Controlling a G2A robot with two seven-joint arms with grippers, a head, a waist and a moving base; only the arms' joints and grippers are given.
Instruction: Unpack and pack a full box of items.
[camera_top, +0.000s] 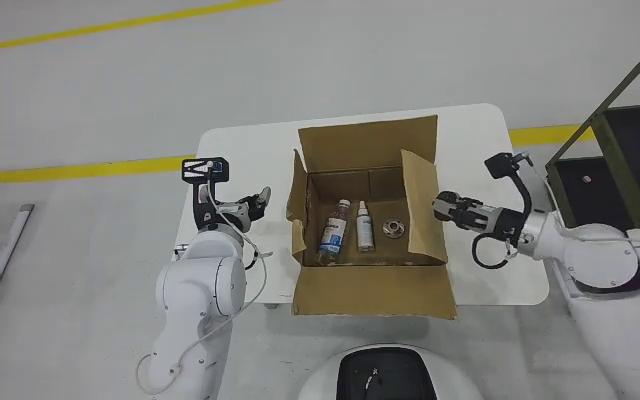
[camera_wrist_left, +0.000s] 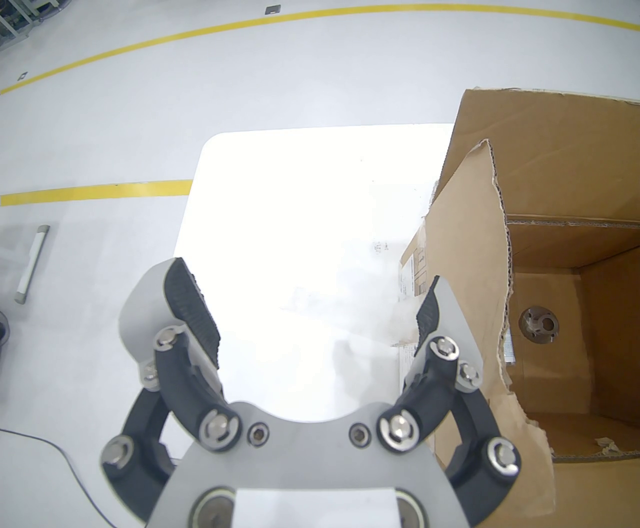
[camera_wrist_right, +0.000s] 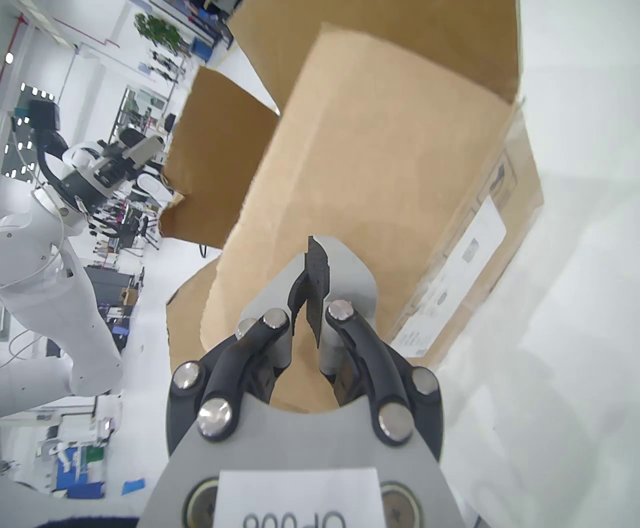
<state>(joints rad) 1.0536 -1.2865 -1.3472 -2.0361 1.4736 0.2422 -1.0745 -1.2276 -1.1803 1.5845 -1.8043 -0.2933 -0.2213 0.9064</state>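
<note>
Bottles (camera_top: 335, 232) of clear plastic lie in the brown cardboard box (camera_top: 370, 290), nearer the wide-spread left gripper (camera_wrist_left: 305, 272); the right gripper (camera_wrist_right: 312, 260) has its fingers together.

A white, round-cornered bench (camera_top: 250, 150) stands on a pale grey floor (camera_top: 150, 80) crossed by yellow painted lines (camera_top: 90, 169), near a dark metal-framed rack (camera_top: 600, 175).
</note>
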